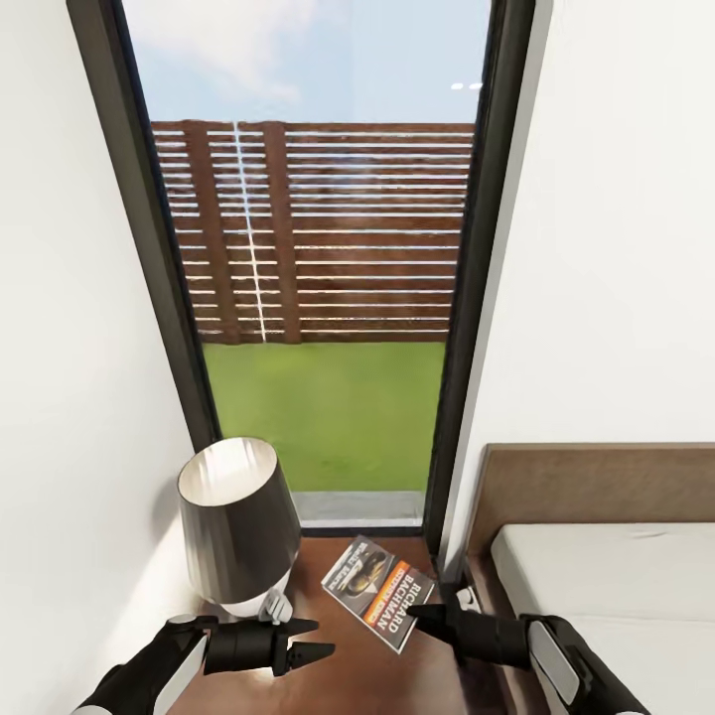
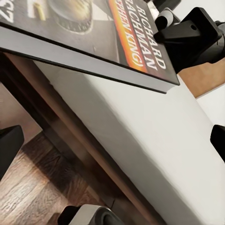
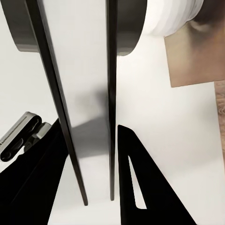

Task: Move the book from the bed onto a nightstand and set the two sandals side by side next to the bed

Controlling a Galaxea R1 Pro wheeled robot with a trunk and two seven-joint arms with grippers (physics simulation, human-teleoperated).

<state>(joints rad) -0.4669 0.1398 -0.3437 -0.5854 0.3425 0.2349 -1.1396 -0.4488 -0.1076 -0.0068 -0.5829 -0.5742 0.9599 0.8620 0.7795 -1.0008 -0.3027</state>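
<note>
The book (image 1: pixel 381 590) hangs tilted over the dark-brown nightstand (image 1: pixel 367 680), cover up, with the orange band and "Richard Bachman" showing. My right gripper (image 1: pixel 418 613) is shut on the book's near edge. In the right wrist view the book (image 3: pixel 89 93) stands edge-on between the black fingers. The left wrist view looks across at the book (image 2: pixel 93 37), the right gripper (image 2: pixel 187 33) and the bed's white mattress (image 2: pixel 154 154). My left gripper (image 1: pixel 313 641) is open and holds nothing, low over the nightstand beside the lamp's base. The sandals are out of view.
A lamp (image 1: pixel 236 531) with a dark shade stands on the nightstand's left half. The bed (image 1: pixel 616 586) and its brown headboard (image 1: pixel 596 487) lie to the right. A tall dark-framed window (image 1: pixel 328 298) rises behind, with white walls on both sides.
</note>
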